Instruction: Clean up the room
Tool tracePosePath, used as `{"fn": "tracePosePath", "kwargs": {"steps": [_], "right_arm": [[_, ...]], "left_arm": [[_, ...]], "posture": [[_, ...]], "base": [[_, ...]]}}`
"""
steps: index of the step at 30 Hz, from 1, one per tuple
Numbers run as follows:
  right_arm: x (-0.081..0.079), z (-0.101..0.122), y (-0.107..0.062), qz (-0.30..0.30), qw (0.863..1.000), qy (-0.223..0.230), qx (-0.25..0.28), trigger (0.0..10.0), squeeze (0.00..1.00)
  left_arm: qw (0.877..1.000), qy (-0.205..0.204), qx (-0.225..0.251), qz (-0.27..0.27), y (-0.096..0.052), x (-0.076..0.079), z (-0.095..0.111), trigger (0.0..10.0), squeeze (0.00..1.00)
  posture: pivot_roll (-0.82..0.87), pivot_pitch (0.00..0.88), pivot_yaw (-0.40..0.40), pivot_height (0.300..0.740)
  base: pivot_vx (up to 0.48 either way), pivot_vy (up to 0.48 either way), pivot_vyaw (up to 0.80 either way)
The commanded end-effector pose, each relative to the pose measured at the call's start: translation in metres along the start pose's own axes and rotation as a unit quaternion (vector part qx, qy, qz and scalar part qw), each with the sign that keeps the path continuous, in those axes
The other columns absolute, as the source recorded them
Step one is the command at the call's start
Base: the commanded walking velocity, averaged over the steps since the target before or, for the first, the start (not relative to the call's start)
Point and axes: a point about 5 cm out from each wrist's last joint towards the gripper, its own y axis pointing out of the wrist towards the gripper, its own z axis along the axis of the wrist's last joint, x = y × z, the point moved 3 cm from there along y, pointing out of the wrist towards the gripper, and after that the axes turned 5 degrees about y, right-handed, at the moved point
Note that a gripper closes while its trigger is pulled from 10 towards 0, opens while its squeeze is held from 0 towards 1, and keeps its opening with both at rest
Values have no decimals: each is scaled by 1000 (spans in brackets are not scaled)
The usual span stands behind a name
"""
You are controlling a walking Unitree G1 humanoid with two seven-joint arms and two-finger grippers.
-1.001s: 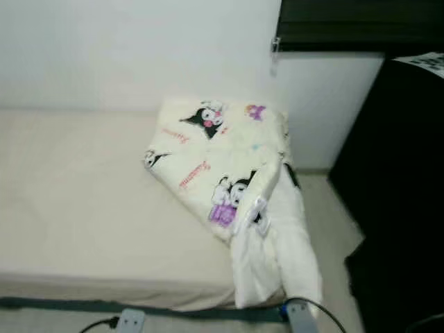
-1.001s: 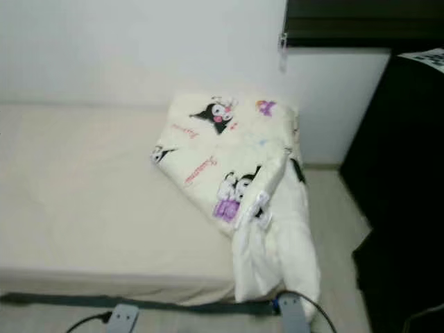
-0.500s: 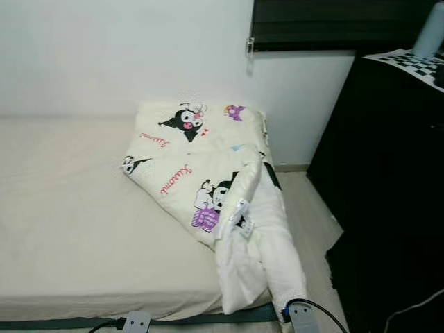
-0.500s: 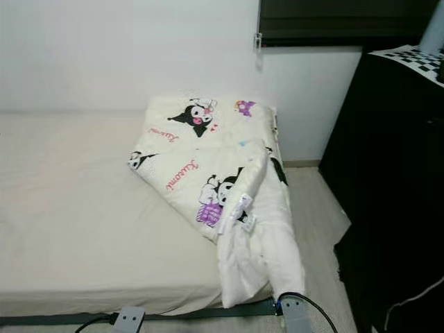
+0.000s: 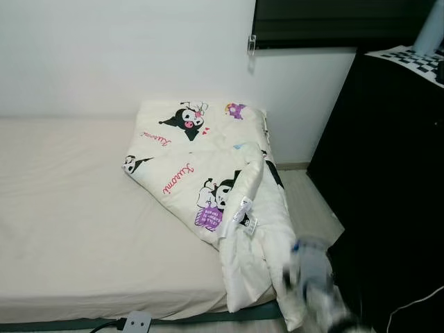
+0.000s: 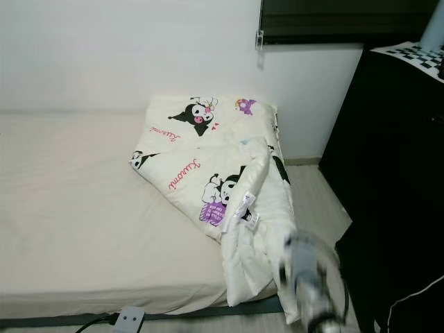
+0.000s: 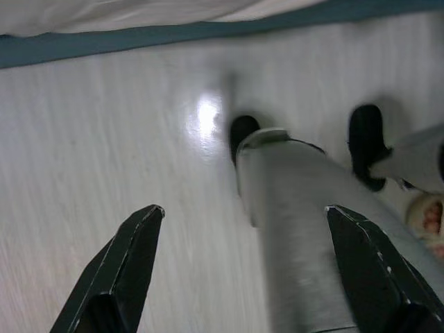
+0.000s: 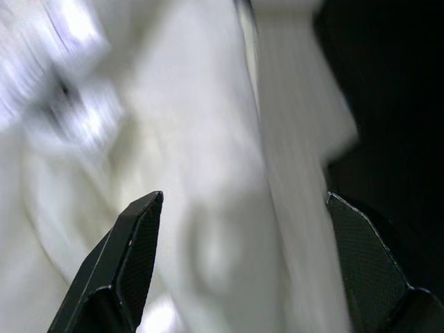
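A cream blanket (image 5: 208, 166) printed with black cartoon figures lies folded at the right end of the bed (image 5: 69, 208); one corner hangs over the bed's edge toward the floor. My right arm (image 5: 312, 277) shows as a motion blur in front of that hanging corner. In the right wrist view my right gripper (image 8: 243, 201) is open, with the blurred blanket (image 8: 173, 139) ahead of it. My left gripper (image 7: 244, 208) is open and points down at the pale floor (image 7: 104, 139) beside my own silver leg (image 7: 298, 229).
A tall black cabinet (image 5: 388, 173) stands to the right of the bed, with a checkered sheet (image 5: 409, 55) on top. A narrow strip of floor (image 5: 309, 201) runs between them. The top of my left gripper with a cable shows by the bed's front edge.
The camera panned right, then settled. My right arm has swung up into view at the lower right, blurred. The blanket has not moved.
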Motion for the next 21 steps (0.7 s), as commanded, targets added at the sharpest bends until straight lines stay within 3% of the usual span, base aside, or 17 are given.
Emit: {"fn": "tracePosePath", "kwargs": {"steps": [1,2,4,7,9,10,12,16,21], "right_arm": [[-2,-22,-5,5,999,21,-35,10000,0],[-2,-22,-5,5,999,21,-35,10000,0],[-9,7,2,26,999,40,4,10000,0],[-12,20,5,35,998,47,21,10000,0],[-15,30,6,43,997,52,35,10000,0],[-18,43,8,51,995,63,53,10000,0],[-18,50,9,53,994,71,61,10000,0],[-18,58,10,60,992,89,74,10000,0],[-20,67,10,75,989,94,86,10000,0]], "left_arm": [[1000,-4,-27,2,-4,-6,-19,10000,0],[1000,-4,-27,2,-4,-6,-19,10000,0],[1000,-5,-31,5,-5,-11,-22,10000,0],[999,-5,-31,5,-5,-11,-23,10000,0],[999,-4,-32,3,-4,-8,-22,10000,0],[1000,-3,-28,-5,-2,10,-17,10000,0],[1000,-5,-23,-10,0,20,-12,10000,0],[1000,-20,-5,-11,2,24,-1,10000,0],[999,-35,32,-4,4,12,24,10000,0]], "posture": [[-34,87,5,670],[-34,87,5,670],[-35,89,6,660],[-34,89,6,655],[-34,90,6,650],[-32,93,7,640],[-32,95,7,630],[-31,98,9,615],[-28,106,11,595]], "base": [[0,0,0],[0,0,0],[0,0,0],[0,0,0],[0,0,0],[0,0,0],[0,0,0],[0,0,0],[0,0,0]]}}
